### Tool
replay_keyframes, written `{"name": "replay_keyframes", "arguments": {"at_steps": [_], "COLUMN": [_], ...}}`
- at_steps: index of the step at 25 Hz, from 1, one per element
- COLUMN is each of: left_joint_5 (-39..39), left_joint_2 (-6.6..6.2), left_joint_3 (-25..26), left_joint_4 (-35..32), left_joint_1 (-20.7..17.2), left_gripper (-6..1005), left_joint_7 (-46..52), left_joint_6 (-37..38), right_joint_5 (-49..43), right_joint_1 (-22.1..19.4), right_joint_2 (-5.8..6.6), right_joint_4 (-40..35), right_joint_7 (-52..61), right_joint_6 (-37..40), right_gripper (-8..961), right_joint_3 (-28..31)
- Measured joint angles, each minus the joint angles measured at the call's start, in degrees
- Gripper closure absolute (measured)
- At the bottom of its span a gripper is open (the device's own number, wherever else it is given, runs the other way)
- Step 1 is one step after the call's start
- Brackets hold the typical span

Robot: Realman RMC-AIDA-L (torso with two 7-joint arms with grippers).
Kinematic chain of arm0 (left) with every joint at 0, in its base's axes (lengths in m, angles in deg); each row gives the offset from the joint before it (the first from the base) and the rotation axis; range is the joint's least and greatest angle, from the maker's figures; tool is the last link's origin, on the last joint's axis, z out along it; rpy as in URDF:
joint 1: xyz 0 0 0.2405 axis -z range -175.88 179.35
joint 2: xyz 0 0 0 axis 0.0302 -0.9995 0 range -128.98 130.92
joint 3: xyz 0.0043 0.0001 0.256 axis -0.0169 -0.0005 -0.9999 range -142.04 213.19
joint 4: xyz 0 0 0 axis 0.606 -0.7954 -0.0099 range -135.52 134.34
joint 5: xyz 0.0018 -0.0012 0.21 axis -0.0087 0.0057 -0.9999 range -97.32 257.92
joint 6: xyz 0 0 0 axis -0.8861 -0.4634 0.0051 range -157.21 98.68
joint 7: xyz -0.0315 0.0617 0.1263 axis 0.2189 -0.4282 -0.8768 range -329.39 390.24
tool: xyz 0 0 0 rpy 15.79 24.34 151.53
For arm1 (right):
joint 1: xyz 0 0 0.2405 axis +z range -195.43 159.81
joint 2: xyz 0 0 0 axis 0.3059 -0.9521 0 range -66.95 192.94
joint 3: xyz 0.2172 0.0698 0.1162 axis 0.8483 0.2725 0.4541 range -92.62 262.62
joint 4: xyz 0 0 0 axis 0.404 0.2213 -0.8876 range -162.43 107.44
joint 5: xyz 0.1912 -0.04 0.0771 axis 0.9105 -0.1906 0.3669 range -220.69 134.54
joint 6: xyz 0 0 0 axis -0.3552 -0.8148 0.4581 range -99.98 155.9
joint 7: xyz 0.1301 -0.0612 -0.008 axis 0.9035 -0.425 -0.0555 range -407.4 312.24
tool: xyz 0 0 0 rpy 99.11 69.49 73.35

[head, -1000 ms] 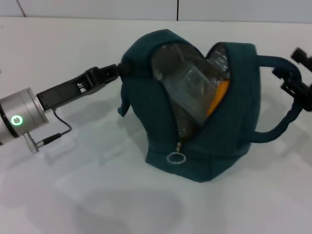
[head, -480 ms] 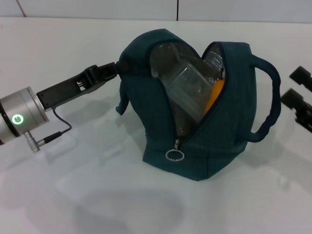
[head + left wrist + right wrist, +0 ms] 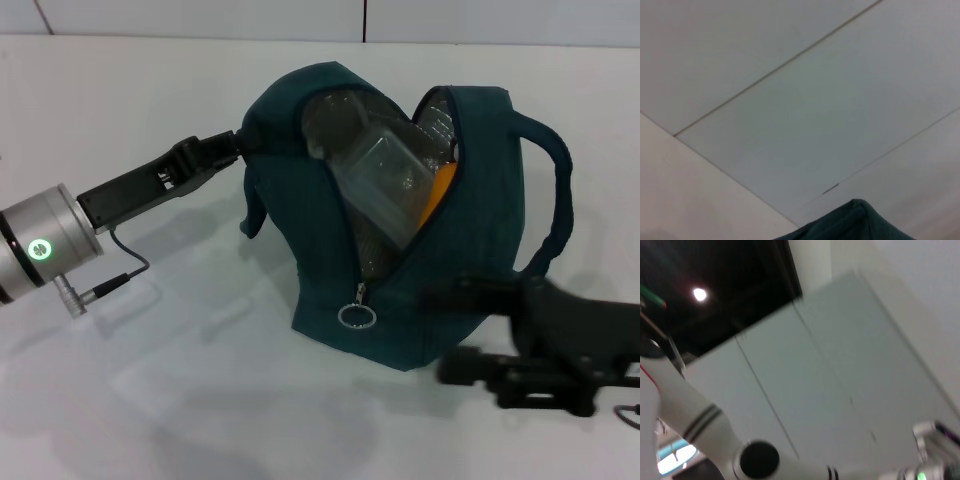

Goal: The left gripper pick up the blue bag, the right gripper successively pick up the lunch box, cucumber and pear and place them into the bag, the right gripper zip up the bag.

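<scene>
1. the blue bag point(image 3: 470, 240) stands on the white worktop point(image 3: 150, 110), its mouth gaping.
2. the left pincer point(image 3: 238, 146) grips the bag's upper edge.
3. inside show the lunch box point(image 3: 385, 185) and an orange pear point(image 3: 438, 195).
4. the ring zipper pull point(image 3: 356, 317) hangs low on the front.
5. the right pincer point(image 3: 455, 335), blurred, is held high in front of the bag.

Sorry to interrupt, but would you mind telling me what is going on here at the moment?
The left gripper holds the blue bag by its upper edge, keeping it upright on the white table. The bag is unzipped, with the lunch box and an orange-yellow bit of the pear showing inside; the cucumber is not visible. The right gripper is high by the bag's front, near the ring zipper pull, so zipping seems next.
</scene>
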Motion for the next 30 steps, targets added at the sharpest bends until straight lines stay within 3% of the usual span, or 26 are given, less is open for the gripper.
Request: {"name": "replay_keyframes", "arguments": {"at_steps": [9,14,19,24,27,30], "left_joint_5": [2.92,4.76,4.57,4.41,4.39,4.35], "left_joint_2": [0.00,-0.01,-0.01,-0.02,-0.04,-0.02], "left_joint_3": [0.00,-0.37,-0.43,-0.44,-0.44,-0.44], "left_joint_4": [1.48,2.49,2.58,2.58,2.58,2.58], "left_joint_1": [-1.35,-1.92,-2.04,-1.33,-0.94,-0.65], "left_gripper": [944,944,944,944,944,944], "left_joint_7": [-1.36,-2.90,-3.18,-3.45,-3.59,-3.62], "left_joint_6": [0.20,0.59,0.62,0.17,0.09,0.06], "right_joint_5": [-7.39,-7.46,-8.22,-12.23,-13.06,-13.14], "right_joint_1": [2.29,1.49,0.24,-0.05,-1.16,-1.96], "right_joint_2": [-0.02,0.03,-0.08,1.74,2.86,3.14], "right_joint_4": [-0.60,-1.37,-1.62,-1.03,-0.75,-0.69], "right_joint_7": [8.82,5.94,3.57,5.97,7.88,8.67], "right_joint_6": [-12.85,-14.54,-13.48,-5.94,-6.34,-9.35], "right_gripper": [291,291,291,292,292,292], "right_joint_3": [1.52,7.04,8.27,7.65,7.84,7.89]}}
